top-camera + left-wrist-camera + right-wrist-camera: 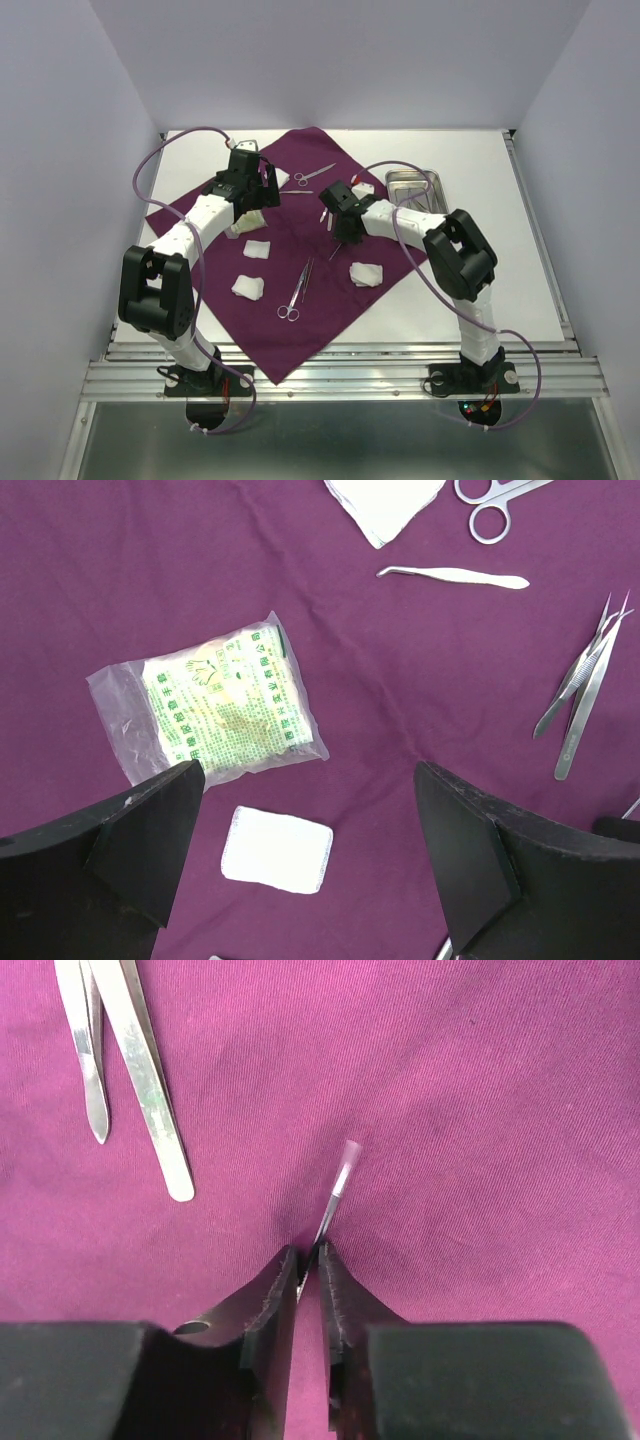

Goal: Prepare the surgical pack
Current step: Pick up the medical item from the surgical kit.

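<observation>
Right gripper (310, 1260) clenches a slim capped instrument (340, 1182) mid-cloth (310, 150), the tray (415, 170) waiting at the far-right edge; left gripper (305, 780) hangs wide open. Fabric puckers at the fingertips: lifting could drag the cloth or let the rod swivel loose

Cloth wrap (330, 290) lies on tabletop (500, 290), tray (412, 171) on tabletop just beside its right rear edge. On cloth: scissors (313, 175) rear centre, long forceps (297, 290) front centre, two gauze wads (258, 249) front left, third wad (366, 273) front right, packet (220, 710) left. Thin instrument (335, 1195) between right pincer (308, 1255) tips, mid-cloth.
</observation>
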Tool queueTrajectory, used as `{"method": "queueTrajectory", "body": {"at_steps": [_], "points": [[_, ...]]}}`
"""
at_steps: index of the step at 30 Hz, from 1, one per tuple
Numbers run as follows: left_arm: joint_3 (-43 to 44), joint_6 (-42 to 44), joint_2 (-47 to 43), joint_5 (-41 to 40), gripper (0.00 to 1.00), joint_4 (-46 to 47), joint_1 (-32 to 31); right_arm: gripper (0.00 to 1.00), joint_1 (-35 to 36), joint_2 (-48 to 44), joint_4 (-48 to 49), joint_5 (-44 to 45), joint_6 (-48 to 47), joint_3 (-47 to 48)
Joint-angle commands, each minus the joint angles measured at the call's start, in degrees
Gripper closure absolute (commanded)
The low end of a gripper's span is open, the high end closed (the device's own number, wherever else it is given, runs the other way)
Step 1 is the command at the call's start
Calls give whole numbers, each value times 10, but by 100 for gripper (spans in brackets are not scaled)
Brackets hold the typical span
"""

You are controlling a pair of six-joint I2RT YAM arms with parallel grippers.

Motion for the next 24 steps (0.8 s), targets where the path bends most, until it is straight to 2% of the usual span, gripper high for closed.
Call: {"method": "queueTrajectory", "body": {"at_steps": [1,4,15,24], "points": [[-5,5,-10,-1,1,17,-1,85,1,6,1,31,0,18],[-4,5,-10,0,1,18,-1,92,6,-7,-2,46,-2,15],[-5,5,-8,-1,1,19,-1,98,6,-42,10,71,-31,-8],[-6,4,-8,-1,1,17,-1,85,6,-37,28,35,-35,-26]]}}
